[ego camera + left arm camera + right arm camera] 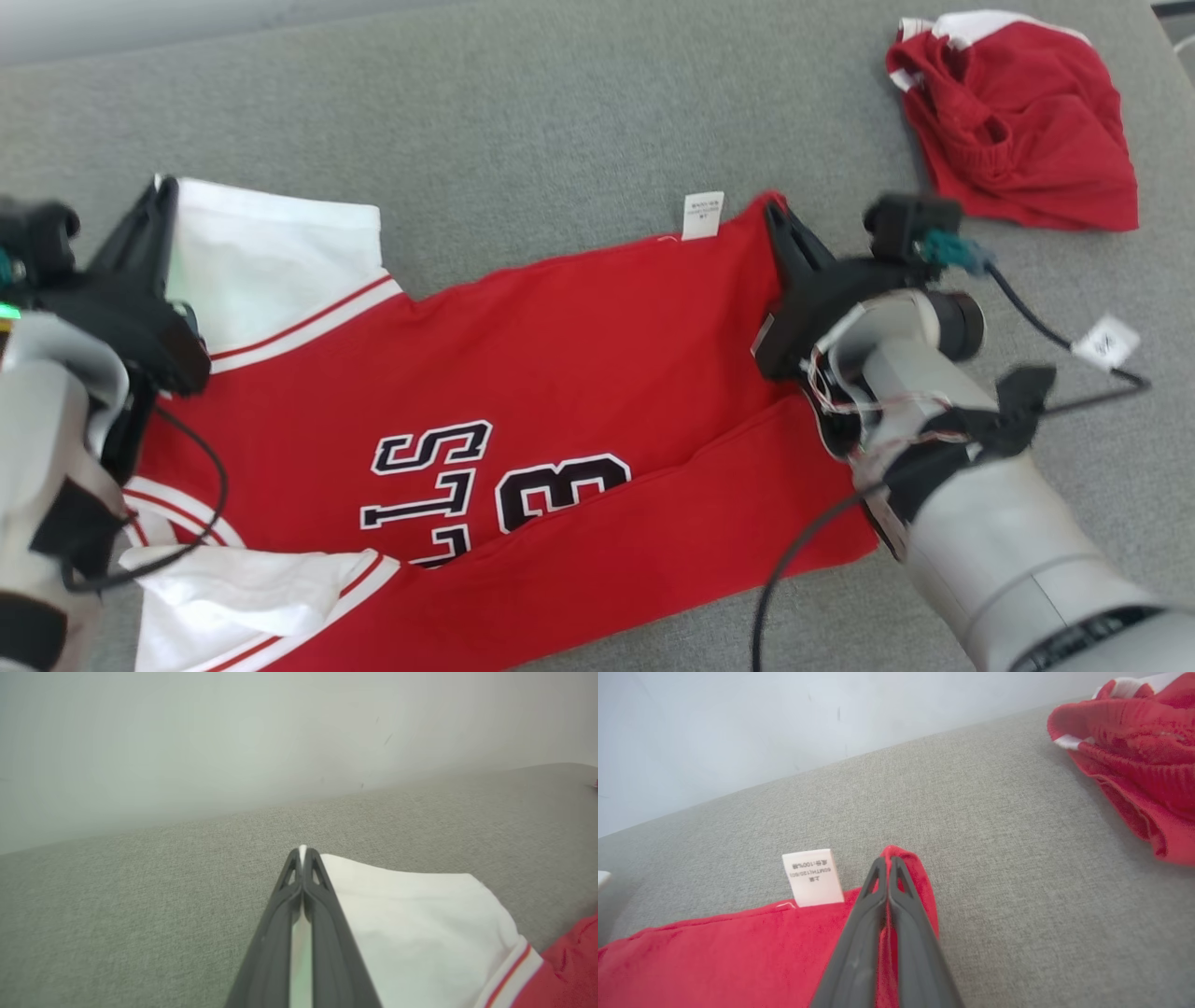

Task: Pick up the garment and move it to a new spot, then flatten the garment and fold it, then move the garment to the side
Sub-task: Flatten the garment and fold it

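A red garment (560, 373) with white sleeves and black-and-white lettering lies spread across the grey surface (523, 121). My left gripper (166, 191) is shut on the edge of its white sleeve (411, 919) at the far left; in the left wrist view white cloth shows between the closed fingers (302, 851). My right gripper (773, 213) is shut on the garment's red far right corner (910, 868), beside a white care label (813, 877). The same label (702, 215) sticks out past the far hem.
A second crumpled red and white garment (1018, 121) lies at the far right of the surface, close to my right arm; it is also at the upper right of the right wrist view (1134, 751). A pale wall (233, 742) rises behind the surface.
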You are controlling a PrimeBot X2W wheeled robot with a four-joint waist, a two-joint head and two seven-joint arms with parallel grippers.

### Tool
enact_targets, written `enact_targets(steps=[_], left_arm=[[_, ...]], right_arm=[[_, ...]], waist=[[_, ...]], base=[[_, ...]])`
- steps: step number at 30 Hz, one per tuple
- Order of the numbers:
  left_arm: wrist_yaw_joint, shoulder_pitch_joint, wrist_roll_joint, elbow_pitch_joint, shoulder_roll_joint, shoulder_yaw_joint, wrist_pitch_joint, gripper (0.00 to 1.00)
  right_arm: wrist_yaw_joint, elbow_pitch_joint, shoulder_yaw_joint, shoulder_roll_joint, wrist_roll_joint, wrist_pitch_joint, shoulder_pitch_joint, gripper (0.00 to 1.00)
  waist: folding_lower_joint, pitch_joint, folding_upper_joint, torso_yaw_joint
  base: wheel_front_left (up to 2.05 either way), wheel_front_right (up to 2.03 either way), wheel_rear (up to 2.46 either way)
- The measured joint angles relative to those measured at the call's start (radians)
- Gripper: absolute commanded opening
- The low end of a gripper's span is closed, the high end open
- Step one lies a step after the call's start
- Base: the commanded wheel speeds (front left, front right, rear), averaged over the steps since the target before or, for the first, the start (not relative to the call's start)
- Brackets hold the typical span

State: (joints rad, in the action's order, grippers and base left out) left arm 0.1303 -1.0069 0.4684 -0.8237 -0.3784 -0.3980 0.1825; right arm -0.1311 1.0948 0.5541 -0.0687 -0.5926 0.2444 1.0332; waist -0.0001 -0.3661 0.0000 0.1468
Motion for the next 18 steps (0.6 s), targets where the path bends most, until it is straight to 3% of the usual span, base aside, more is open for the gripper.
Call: enact_targets(steps=[10, 18], left_arm=[[-0.004, 0.198, 0.095, 0.203, -0.022, 0.028, 0.051, 0.0], [-0.033, 0.398, 0.132, 0.449, -0.03, 0.054, 0.065, 0.0]], right_arm=[[0.0, -0.21, 0.096, -0.132, -0.112, 0.017, -0.18, 0.0], [0.0, -0.38, 0.104, -0.23, -0.211, 0.02, -0.324, 0.0]], waist=[[-0.0001, 0.071, 0.0, -0.038], [-0.0001, 0.117, 0.0, -0.075]], base=[[0.0, 0.0, 0.0], [0.0, 0.0, 0.0]])
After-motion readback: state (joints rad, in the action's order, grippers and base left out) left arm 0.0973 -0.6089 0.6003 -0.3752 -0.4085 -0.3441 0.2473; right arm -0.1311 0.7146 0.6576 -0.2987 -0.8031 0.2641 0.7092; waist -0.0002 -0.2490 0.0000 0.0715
